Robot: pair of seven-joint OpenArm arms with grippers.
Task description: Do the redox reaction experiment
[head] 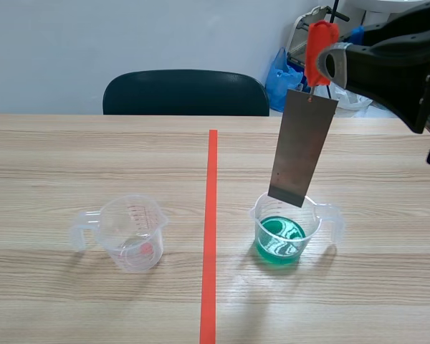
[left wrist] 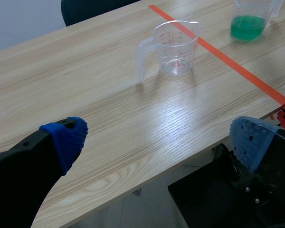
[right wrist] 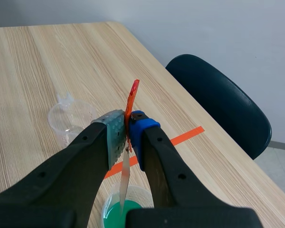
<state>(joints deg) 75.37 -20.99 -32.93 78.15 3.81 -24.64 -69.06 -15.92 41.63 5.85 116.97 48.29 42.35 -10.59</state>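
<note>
Wooden table (head: 93,158) carries a cup (head: 287,229) of green liquid. The right tool (right wrist: 128,135) pinches a metal strip (head: 301,147) by its red tab (head: 319,50), hanging over that cup. Lower it straight and centred, clear of the rim. The left tool (left wrist: 157,137) sits spread.

Empty measuring cup (head: 132,233): a red scale with small red figures runs up its clear wall; in the scene view the figures are too small to read; in the left wrist view (left wrist: 175,47) they are blurred as well; no number can be made out
Cup of green liquid (head: 287,229): no marking can be read on its wall
Metal strip (head: 302,147): plain grey face; nothing legible
Red clip (head: 319,50): plain red; nothing legible
Readable text overall: none
</note>
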